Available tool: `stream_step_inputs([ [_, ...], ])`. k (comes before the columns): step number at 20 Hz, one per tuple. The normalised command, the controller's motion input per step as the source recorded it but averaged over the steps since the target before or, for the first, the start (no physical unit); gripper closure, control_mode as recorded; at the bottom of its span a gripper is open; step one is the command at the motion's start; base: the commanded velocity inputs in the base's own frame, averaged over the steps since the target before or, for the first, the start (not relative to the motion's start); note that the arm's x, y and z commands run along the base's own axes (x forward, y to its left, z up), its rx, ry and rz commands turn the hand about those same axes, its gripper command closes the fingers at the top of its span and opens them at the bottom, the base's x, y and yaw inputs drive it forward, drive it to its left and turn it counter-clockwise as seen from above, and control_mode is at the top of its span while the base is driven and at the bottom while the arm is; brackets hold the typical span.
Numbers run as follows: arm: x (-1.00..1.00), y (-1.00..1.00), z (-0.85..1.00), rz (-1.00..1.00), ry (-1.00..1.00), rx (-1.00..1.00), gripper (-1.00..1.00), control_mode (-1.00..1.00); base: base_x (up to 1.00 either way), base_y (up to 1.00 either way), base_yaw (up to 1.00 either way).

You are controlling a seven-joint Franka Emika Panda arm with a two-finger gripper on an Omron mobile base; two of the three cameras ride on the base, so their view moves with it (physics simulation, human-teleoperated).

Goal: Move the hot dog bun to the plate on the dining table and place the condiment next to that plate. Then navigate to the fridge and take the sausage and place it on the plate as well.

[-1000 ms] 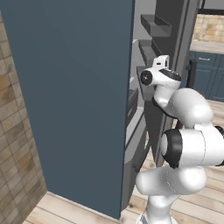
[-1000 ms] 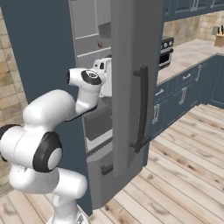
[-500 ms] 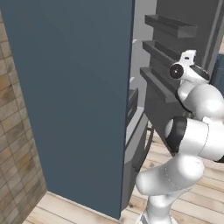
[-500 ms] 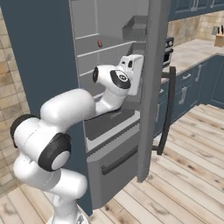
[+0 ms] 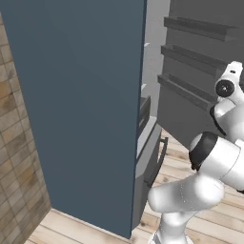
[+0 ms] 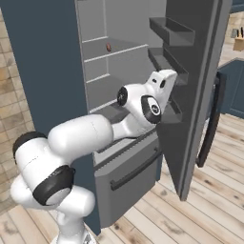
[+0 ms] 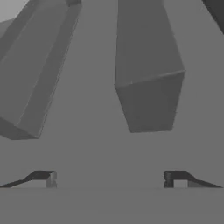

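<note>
Right base view is showing the fridge (image 6: 143, 71) standing open, its door (image 6: 200, 86) swung right. The sausage (image 6: 108, 47) is lying on an upper shelf, up and left of the gripper (image 7: 109, 178), whose fingers are spread wide, holding nothing, facing the door bins (image 7: 148, 87).

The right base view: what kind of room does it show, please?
Most likely a home kitchen. A tall grey fridge stands open, with shelves inside and a small sausage on one of them. Dark blue cabinets and a knife block on a counter show behind the door, over a wooden plank floor.
</note>
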Motion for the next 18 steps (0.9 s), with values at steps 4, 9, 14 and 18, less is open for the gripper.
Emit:
stream_step_inputs([
  [4, -0.82, 0.75, -0.03, -0.05, -0.07, 0.09, -1.0, -1.0, 0.0, 0.0, 0.0],
  [9, -0.44, 0.88, 0.0, -0.03, -0.06, 0.07, -1.0, -1.0, 0.0, 0.0, 0.0],
  [14, -0.36, 0.74, 0.0, -0.01, -0.01, 0.11, -1.0, -1.0, 0.0, 0.0, 0.0],
  [18, -0.51, 0.57, 0.0, -0.06, 0.0, 0.19, -1.0, -1.0, 0.0, 0.0, 0.0],
])
